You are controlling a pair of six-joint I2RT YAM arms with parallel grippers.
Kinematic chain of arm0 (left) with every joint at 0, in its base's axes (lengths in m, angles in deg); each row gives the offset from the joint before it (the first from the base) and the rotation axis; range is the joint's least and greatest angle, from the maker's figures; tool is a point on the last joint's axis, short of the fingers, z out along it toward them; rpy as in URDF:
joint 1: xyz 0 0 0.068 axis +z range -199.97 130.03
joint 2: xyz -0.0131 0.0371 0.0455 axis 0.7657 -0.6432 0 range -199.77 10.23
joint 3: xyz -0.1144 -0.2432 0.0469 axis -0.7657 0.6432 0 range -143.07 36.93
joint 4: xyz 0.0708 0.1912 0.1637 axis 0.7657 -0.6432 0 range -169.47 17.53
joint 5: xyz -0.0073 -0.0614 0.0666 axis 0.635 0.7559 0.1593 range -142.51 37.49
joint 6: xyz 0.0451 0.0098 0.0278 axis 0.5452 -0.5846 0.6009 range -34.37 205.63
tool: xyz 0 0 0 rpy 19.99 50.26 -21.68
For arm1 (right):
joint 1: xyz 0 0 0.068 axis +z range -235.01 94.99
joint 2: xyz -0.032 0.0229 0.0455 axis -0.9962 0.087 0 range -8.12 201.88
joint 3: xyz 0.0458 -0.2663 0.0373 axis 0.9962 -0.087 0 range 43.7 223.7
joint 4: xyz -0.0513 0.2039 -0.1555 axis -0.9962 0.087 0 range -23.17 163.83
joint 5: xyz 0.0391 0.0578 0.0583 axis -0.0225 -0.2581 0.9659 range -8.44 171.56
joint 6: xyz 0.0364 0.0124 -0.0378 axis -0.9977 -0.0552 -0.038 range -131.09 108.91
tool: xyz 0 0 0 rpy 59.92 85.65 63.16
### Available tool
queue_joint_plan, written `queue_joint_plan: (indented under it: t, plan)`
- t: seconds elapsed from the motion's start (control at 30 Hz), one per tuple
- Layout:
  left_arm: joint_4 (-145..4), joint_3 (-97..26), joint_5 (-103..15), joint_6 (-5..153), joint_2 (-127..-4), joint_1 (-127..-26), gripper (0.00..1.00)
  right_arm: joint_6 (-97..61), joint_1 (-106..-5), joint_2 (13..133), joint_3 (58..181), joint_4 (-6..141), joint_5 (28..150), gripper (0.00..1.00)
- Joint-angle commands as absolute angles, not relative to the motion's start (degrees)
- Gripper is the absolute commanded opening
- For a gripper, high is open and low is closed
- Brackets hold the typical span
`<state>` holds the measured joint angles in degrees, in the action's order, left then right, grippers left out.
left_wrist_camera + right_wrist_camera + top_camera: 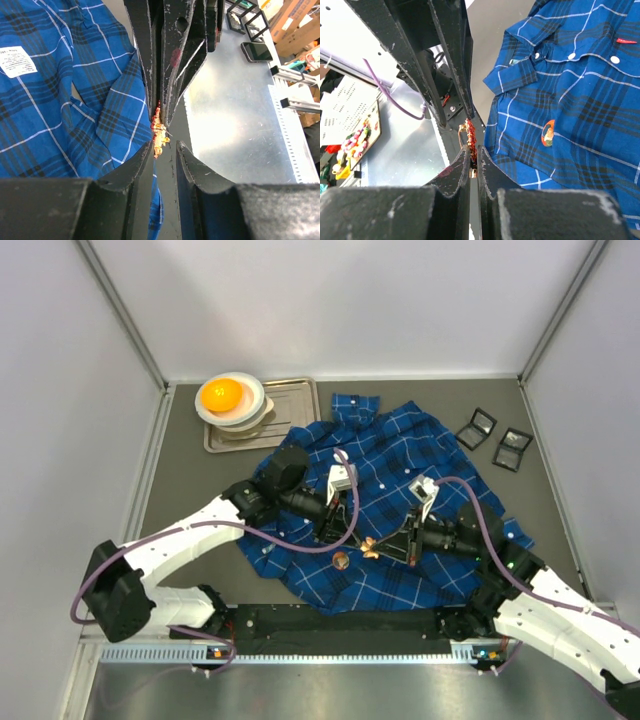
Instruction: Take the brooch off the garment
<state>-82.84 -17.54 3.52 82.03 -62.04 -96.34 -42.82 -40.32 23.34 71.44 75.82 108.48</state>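
- Right gripper (pixel 474 152) is clamped on the brooch (pixel 469 131) above the garment's near hem.
- Left gripper (pixel 164 147) is slightly parted, its tips beside the brooch.
- Garment (pixel 400 440) lies crumpled mid-worktop.
- Tray (pixel 295 400) with stacked bowls (pixel 222 395) sits in the far-left corner.
- Two black boxes (pixel 477 426) sit far right.
- Grey worktop (pixel 190 480), white walls (pixel 350 300).

garment (pixel 400 455): woven cloth, matt, soft, creased. brooch (pixel 470 131): glittery, gold-toned metal look with red sparkle. left gripper (pixel 165 146) fingers (pixel 142 165): black, matt, hard, paint scuffed and chipped at the edges. table (pixel 190 470): grey, matt, smooth. tray (pixel 300 400): bare metal, dull sheen. bowl (pixel 255 392): white, glossy, smooth. left arm shell (pixel 175 550): white glossy plastic.
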Motion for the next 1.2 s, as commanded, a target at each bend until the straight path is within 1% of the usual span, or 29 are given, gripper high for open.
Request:
queue_joint_plan:
  t: [0.0,0.43,0.53,0.63,0.87,0.97,1.0,1.03,1.07,1.13,1.17]
  plan:
    - [-78.8,-18.3,7.2,79.9,-63.2,-95.8,0.3,-43.4,-40.9,23.1,72.8,72.8,109.2,0.0]
    - [-77.3,-17.5,11.3,78.0,-65.5,-95.7,0.32,-44.1,-40.9,23.0,72.9,71.5,109.1,0.0]
    - [-77.0,-17.6,12.2,77.7,-66.2,-95.8,0.31,-44.2,-40.9,23.1,72.8,71.2,109.1,0.0]
    - [-78.7,-18.0,12.1,79.1,-66.7,-95.8,0.27,-44.2,-41.0,23.0,72.8,71.0,109.1,0.0]
    - [-79.1,-17.9,12.0,79.7,-66.1,-95.7,0.27,-44.6,-41.0,21.8,72.3,71.1,108.9,0.0]
    - [-79.5,-18.3,12.4,79.7,-66.8,-95.7,0.23,-44.6,-40.9,21.6,72.2,71.2,108.8,0.0]
    - [-79.7,-18.3,12.5,79.9,-66.9,-95.8,0.2,-44.6,-40.9,21.6,72.2,71.1,108.8,0.0]
    - [-79.8,-18.3,12.3,79.9,-66.9,-95.7,0.13,-44.6,-40.9,21.6,72.3,71.0,108.8,0.0]
    - [-79.8,-18.3,11.9,80.0,-66.9,-95.7,0.1,-44.6,-40.9,21.8,72.5,71.1,109.2,0.0]
    - [-79.8,-18.3,11.5,80.1,-66.8,-95.7,0.0,-44.5,-40.9,22.7,72.8,71.3,109.6,0.0]
    - [-79.8,-18.3,11.0,80.1,-66.8,-95.7,0.0,-44.4,-41.0,23.1,73.0,71.6,109.9,0.0]
